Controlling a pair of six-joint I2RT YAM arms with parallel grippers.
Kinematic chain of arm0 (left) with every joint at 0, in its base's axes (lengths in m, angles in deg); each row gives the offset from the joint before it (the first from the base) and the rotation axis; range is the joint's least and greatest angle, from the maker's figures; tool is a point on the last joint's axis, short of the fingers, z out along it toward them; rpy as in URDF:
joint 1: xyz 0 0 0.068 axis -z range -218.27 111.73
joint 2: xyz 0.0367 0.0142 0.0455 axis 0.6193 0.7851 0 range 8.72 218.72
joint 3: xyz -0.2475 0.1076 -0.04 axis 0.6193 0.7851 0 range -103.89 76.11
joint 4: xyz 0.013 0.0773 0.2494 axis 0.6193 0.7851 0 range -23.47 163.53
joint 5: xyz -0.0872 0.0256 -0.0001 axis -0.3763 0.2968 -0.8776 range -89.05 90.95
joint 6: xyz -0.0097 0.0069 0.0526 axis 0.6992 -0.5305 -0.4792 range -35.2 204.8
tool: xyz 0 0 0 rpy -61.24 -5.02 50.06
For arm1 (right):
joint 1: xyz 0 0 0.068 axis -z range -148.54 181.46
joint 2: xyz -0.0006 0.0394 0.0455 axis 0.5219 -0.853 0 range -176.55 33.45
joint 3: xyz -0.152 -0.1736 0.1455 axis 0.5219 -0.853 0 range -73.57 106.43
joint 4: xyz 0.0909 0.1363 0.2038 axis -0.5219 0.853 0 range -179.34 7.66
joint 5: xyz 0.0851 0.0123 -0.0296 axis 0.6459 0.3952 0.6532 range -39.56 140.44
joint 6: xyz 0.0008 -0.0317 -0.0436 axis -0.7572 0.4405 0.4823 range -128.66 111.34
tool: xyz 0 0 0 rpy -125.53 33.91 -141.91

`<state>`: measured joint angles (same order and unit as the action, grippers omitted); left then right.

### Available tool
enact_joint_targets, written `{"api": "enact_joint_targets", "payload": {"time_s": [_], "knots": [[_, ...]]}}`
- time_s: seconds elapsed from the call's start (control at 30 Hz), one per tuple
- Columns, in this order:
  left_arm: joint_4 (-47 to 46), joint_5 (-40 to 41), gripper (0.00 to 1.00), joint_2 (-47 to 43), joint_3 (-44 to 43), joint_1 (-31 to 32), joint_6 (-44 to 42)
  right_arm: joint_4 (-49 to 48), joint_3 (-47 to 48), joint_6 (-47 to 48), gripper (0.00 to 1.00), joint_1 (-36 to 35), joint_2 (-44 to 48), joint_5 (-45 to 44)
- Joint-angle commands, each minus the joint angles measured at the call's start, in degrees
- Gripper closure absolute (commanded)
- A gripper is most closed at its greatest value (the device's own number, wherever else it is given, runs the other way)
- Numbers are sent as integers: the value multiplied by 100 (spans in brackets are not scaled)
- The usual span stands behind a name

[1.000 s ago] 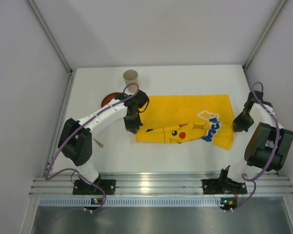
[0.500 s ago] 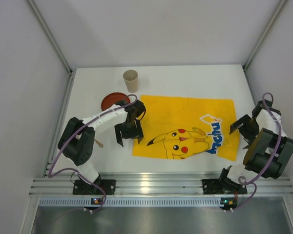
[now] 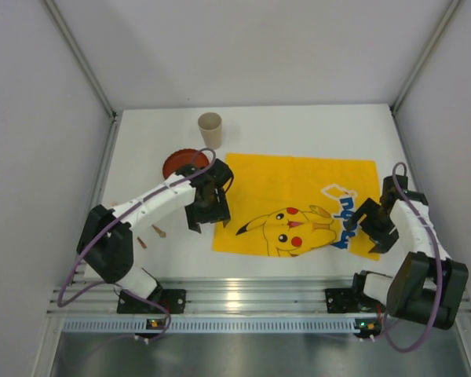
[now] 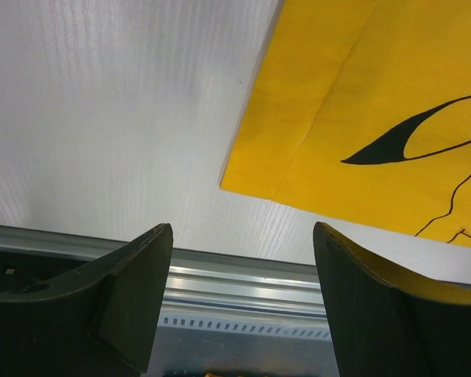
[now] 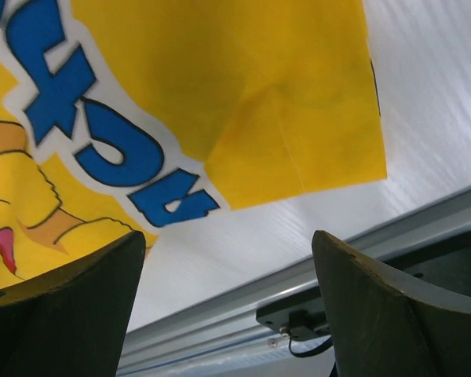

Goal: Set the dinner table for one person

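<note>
1. Top view: the white dinner table (image 3: 298,129) fills the scene, and a yellow Pikachu cloth (image 3: 294,184) lies flat on its middle. A beige paper cup (image 3: 209,126) stands upright beyond the cloth's far left corner. A red plate (image 3: 175,164) lies just left of that corner. A small wooden utensil (image 3: 158,231) lies on the bare table left of the cloth's near left corner. The left gripper (image 3: 208,218) hangs at the cloth's left edge with its jaws spread wide and nothing between them. The right gripper (image 3: 366,228) sits over the cloth's near right corner, also spread and empty.

2. Left wrist view: the left gripper (image 4: 243,302) has its fingers (image 4: 133,290) far apart and holds nothing. The Pikachu cloth (image 4: 361,118) lies flat, and its near left corner rests on the dinner table (image 4: 102,118). The aluminium rail (image 4: 243,276) runs below that corner.

3. Right wrist view: the right gripper (image 5: 228,310) is wide apart and empty. The Pikachu cloth (image 5: 259,102) shows blue lettering, and its near right corner lies on the dinner table (image 5: 432,86). The aluminium rail (image 5: 220,318) runs just past that corner.
</note>
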<state>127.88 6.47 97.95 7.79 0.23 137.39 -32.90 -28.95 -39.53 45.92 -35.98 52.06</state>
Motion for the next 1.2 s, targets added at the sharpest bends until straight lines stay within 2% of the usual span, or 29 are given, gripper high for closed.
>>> {"api": "enact_joint_targets", "payload": {"time_s": [0.0,0.1,0.23,0.37,0.43,0.5,0.53,0.63,0.7,0.73,0.9,1.07,1.17], "knots": [[-78,81,23,-213,90,35,-4,77,-349,-270,14,-39,517,65],[-175,2,24,-336,239,35,-144,103,-331,-577,31,-127,799,4],[-210,-51,25,-415,450,35,-311,-316,-612,-753,33,-127,835,-136],[-298,-156,26,-634,722,35,-356,-625,-928,-1095,41,-189,598,-110],[-324,-165,26,-836,854,35,-338,-1088,-1051,-1175,56,-189,623,-84],[-351,-182,26,-994,1065,43,-303,-1459,-1131,-1272,61,-189,676,-75],[-360,-209,26,-1021,1161,43,-303,-1844,-1131,-1307,69,-189,763,-75],[-325,-253,27,-1136,1311,43,-329,-2609,-1210,-1395,82,-189,939,-14],[-255,-201,27,-1188,1347,35,-382,-2709,-1202,-1430,89,-180,800,-75],[-219,-131,27,-1206,1364,35,-399,-2622,-1184,-1439,100,-189,530,-136],[-193,-130,27,-1277,1417,26,-356,-2533,-1482,-1579,100,-180,79,-260],[-245,-183,28,-1233,1417,35,-338,-2551,-2088,-1905,100,-189,631,-189],[-245,-165,28,-1163,1409,26,-356,-2184,-2186,-1940,100,-189,1080,-215]]}}
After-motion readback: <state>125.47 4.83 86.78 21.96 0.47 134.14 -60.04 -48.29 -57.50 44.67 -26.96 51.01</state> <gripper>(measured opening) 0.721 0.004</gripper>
